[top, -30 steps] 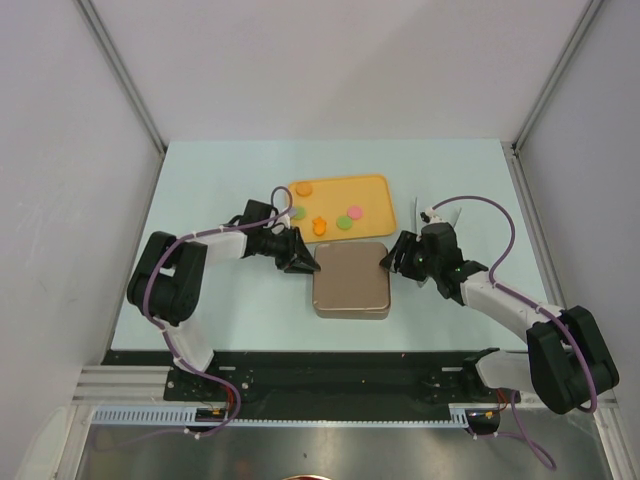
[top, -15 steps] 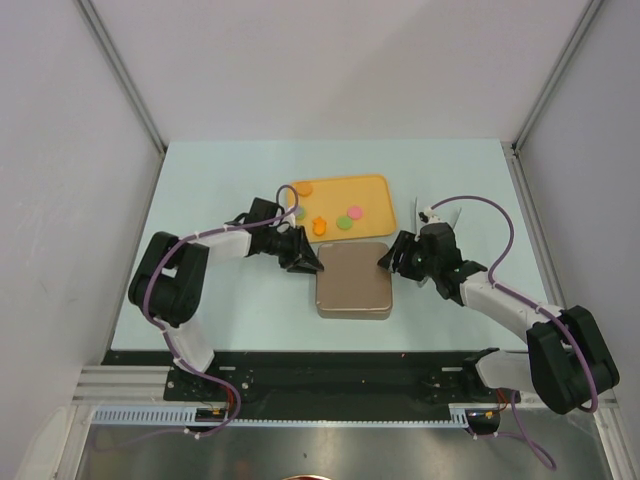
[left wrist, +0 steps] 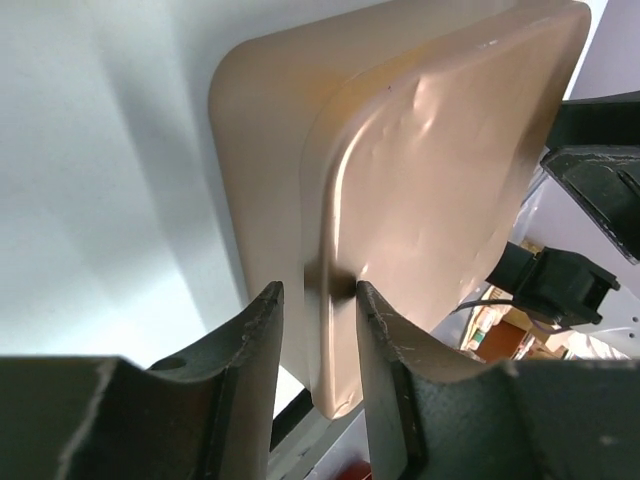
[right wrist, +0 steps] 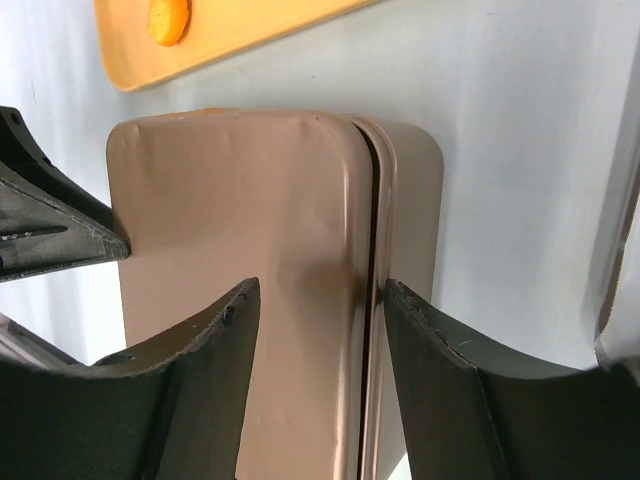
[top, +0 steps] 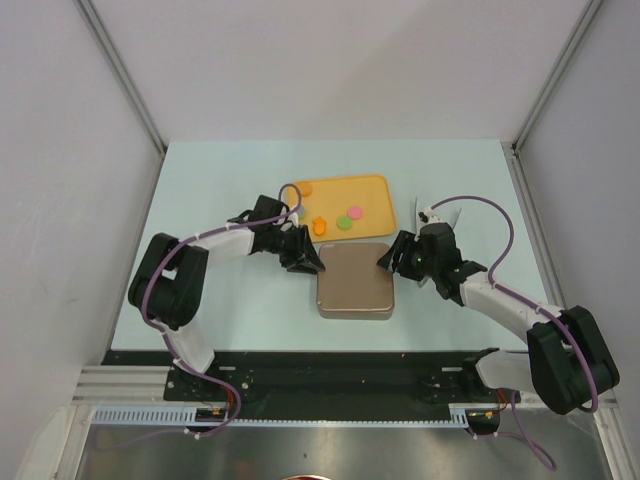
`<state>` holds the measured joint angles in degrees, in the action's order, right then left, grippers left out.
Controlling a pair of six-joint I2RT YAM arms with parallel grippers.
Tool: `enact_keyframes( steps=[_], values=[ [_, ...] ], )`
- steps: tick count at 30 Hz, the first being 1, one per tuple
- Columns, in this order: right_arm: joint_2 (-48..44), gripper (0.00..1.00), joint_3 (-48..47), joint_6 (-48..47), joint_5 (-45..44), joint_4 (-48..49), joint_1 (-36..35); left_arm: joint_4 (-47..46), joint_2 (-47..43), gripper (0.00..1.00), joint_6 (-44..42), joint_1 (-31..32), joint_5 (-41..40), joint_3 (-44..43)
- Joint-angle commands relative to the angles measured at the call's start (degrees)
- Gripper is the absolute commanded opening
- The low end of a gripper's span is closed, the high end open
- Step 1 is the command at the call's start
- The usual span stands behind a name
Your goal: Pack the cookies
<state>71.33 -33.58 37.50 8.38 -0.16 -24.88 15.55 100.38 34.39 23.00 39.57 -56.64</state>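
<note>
box [top: 353,281]: looks like brown metal, satin sheen, soft highlights; lid skin slightly dented and rippled, thin dark seam between lid and base
tray [top: 375,195]: orange plastic, smooth, semi-matt
cookies [top: 354,211]: flat, matt, plain colours
worktop [top: 220,180]: pale blue-green, smooth, matt with faint sheen
left tool [left wrist: 317,290], right tool [right wrist: 320,295]: black plastic; fingers [left wrist: 250,370] matt, finely grainy, edges scuffed pale
cables [top: 480,200] on arms: purple sheath, smooth, slightly glossy
walls [top: 330,70]: white, matt; corner posts [top: 122,75] look like bare metal
</note>
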Motion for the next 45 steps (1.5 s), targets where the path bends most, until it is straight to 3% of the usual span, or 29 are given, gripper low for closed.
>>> enact_keyframes(
  steps=[1, 16, 28, 45],
  values=[
    [-1.5, 0.58, -0.2, 0.0, 0.1, 1.6, -0.2, 2.4, -3.6, 0.40, -1.3, 0.0, -2.0, -2.6],
    [-2.2, 0.58, -0.2, -0.3, -0.4, 0.7, 0.5, 2.1, -5.8, 0.40, 0.2, -0.4, -1.7, -3.0],
    [-2.7, 0.58, -0.1, -0.7, -0.8, 0.5, 0.7, 0.1, -4.3, 0.29, 1.4, 1.3, -1.1, -2.9],
    [-2.4, 0.58, -0.2, -1.2, -2.6, -3.3, 1.6, -0.3, -3.7, 0.29, 2.0, 2.5, -0.9, -4.3]
  ],
)
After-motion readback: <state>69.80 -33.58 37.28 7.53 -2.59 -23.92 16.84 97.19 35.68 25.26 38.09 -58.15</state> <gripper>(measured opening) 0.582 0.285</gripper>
